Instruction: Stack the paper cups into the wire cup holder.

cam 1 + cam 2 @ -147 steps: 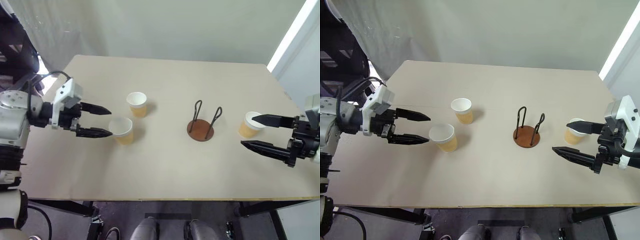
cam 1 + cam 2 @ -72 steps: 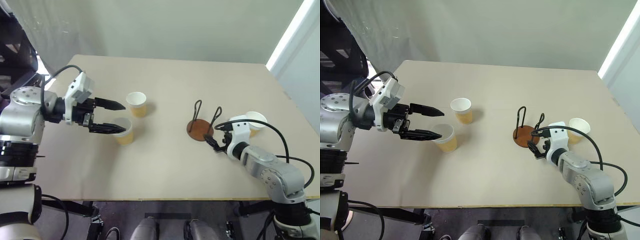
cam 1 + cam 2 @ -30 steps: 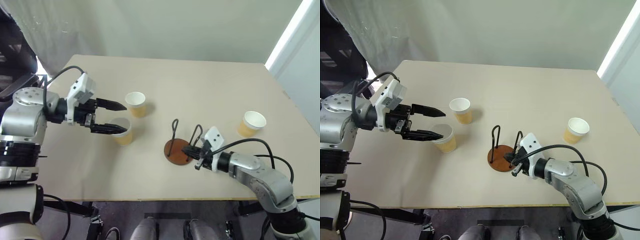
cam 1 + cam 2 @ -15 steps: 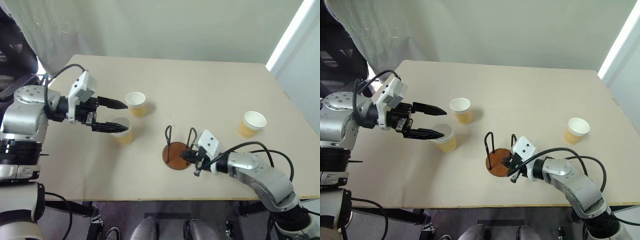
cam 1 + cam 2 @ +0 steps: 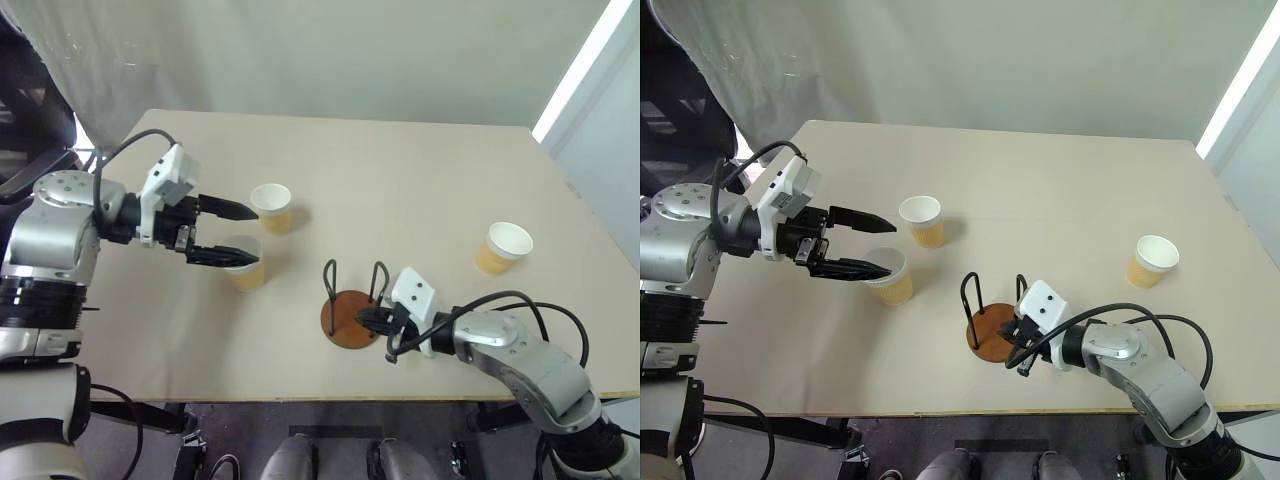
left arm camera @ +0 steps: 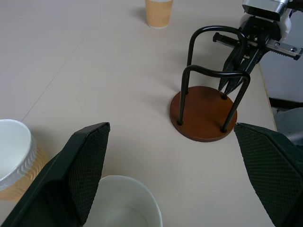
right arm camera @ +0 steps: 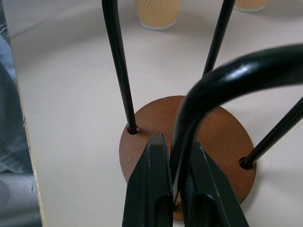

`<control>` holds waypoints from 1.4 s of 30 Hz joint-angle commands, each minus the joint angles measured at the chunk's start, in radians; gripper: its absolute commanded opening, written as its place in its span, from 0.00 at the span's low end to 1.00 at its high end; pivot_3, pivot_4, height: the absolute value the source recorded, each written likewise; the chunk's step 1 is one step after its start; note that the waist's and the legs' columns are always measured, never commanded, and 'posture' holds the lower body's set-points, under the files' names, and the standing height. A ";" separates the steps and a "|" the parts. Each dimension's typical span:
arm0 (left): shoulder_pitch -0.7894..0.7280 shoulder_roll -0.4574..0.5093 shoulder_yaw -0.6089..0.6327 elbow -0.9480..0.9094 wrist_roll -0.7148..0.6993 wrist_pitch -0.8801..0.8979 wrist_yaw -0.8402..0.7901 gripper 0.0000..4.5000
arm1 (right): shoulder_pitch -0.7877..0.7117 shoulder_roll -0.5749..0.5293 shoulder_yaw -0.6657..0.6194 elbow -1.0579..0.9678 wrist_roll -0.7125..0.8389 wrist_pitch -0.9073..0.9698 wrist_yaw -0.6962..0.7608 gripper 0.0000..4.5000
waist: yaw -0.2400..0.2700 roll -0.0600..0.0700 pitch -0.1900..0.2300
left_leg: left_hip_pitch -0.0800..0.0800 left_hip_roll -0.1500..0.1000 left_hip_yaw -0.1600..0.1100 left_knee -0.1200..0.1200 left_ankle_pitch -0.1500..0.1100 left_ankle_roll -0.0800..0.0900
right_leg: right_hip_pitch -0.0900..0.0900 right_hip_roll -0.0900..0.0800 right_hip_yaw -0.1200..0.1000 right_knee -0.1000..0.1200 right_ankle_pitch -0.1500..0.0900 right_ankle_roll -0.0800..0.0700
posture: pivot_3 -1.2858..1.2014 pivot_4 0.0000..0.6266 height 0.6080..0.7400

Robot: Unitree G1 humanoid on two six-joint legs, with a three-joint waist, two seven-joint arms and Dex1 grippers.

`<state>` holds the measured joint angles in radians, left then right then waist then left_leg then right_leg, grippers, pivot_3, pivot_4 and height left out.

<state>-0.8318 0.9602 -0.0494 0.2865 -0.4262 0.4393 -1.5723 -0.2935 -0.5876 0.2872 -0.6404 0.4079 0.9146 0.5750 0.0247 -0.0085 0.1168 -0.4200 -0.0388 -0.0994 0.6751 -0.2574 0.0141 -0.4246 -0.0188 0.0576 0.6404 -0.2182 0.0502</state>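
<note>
Near the worktop's (image 5: pixel 420 180) front edge: wire cup holder (image 5: pixel 349 305) empty, one loop clamped in the right claw (image 5: pixel 372 318). Left claw (image 5: pixel 245 236) spread wide above the nearest of three paper cups (image 5: pixel 244 262), another just beyond (image 5: pixel 272 207), the third (image 5: pixel 503 248) well apart at right. Nothing stacked yet.

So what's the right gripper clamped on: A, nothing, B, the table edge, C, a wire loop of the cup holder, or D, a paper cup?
C: the right gripper has its two fingers pinched on a wire loop of the cup holder.
</note>
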 commanded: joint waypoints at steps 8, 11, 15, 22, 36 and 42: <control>-0.022 0.011 0.011 0.001 0.005 -0.013 -0.031 1.00 | 0.001 -0.008 -0.003 -0.043 0.019 0.023 0.014 0.69 | 0.000 0.000 0.000 | 0.000 0.000 0.000 0.000 0.000 0.000 | 0.000 0.000 0.000 0.000 0.000 0.000 | 0.52 0.24 1.00; -0.029 0.010 0.008 0.015 0.011 -0.022 -0.033 1.00 | 0.004 -0.039 -0.019 -0.058 0.040 0.037 0.044 0.91 | 0.000 0.000 0.000 | 0.000 0.000 0.000 0.000 0.000 0.000 | 0.000 0.000 0.000 0.000 0.000 0.000 | 0.52 0.24 1.00; -0.041 0.006 0.006 0.039 0.022 -0.037 -0.038 1.00 | 0.021 -0.121 -0.080 -0.092 0.083 0.058 0.096 0.91 | 0.002 0.000 0.000 | 0.000 0.000 0.000 0.000 0.000 0.000 | 0.000 0.000 0.000 -0.001 0.000 0.000 | 0.52 0.24 1.00; -0.086 -0.010 0.002 0.113 0.047 -0.085 -0.042 1.00 | 0.188 -0.389 -0.324 -0.169 0.160 0.075 0.241 0.91 | 0.009 -0.001 0.000 | -0.001 0.000 0.000 -0.003 0.000 -0.001 | 0.001 0.000 0.000 -0.005 0.000 0.000 | 0.52 0.24 1.00; -0.036 -0.060 -0.020 0.032 -0.032 -0.070 -0.042 1.00 | 0.309 -0.814 -0.890 0.136 0.027 -0.117 0.601 0.91 | 0.004 0.000 0.000 | -0.001 0.000 0.000 -0.010 -0.003 -0.005 | 0.000 0.000 0.001 -0.010 0.000 0.000 | 0.52 0.24 1.00; -0.027 -0.075 0.001 0.020 -0.022 -0.078 -0.017 1.00 | 0.065 -0.826 -0.585 0.430 -0.101 -0.320 0.501 0.91 | 0.004 0.001 0.001 | 0.000 0.000 0.000 -0.009 0.000 0.001 | 0.001 0.000 0.001 -0.010 0.001 0.002 | 0.52 0.24 1.00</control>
<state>-0.8473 0.8820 -0.0814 0.3329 -0.4366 0.3697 -1.5745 -0.1781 -1.4200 -0.3633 -0.2659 0.3485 0.6452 1.1115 0.0283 -0.0075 0.1175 -0.4204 -0.0390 -0.0988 0.6665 -0.2563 0.0163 -0.4237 -0.0191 0.0583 0.6306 -0.2167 0.0528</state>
